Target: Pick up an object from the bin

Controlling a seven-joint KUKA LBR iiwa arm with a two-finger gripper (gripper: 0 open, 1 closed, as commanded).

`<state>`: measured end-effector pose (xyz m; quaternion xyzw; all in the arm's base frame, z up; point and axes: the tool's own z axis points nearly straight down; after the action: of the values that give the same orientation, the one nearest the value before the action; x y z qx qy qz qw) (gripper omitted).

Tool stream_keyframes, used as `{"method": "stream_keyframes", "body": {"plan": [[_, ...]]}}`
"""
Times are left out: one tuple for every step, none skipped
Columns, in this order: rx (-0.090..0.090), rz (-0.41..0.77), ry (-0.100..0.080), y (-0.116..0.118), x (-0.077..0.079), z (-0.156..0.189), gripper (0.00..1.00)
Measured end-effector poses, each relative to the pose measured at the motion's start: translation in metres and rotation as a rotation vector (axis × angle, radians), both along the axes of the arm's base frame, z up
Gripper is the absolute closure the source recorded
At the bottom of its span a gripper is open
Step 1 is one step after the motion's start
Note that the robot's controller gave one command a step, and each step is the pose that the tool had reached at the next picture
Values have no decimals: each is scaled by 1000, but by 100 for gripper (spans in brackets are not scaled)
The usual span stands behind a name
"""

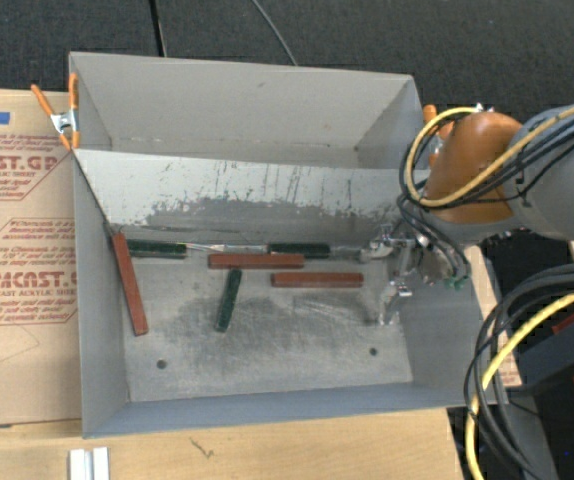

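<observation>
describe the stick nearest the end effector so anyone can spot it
Look at the floor of the grey bin, toward its right side by the end effector. The reddish-brown stick lies level, lower and further right than the other level brown stick.

Count, grey bin (102,308): 1. Reddish-brown sticks: 3 – left brown stick (130,283) along the left wall, middle brown stick (255,261), right brown stick (317,280). Dark green sticks: 3 – left green stick (157,250) and right green stick (300,251) by the back wall, lower green stick (228,300) on the open floor. Total loose items: 6
</observation>
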<state>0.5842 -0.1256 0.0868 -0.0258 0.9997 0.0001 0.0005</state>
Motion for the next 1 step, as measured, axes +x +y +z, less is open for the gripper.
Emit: {"method": "stream_keyframes", "body": {"plan": [[-3, 51, -23, 39, -10, -10, 100]]}}
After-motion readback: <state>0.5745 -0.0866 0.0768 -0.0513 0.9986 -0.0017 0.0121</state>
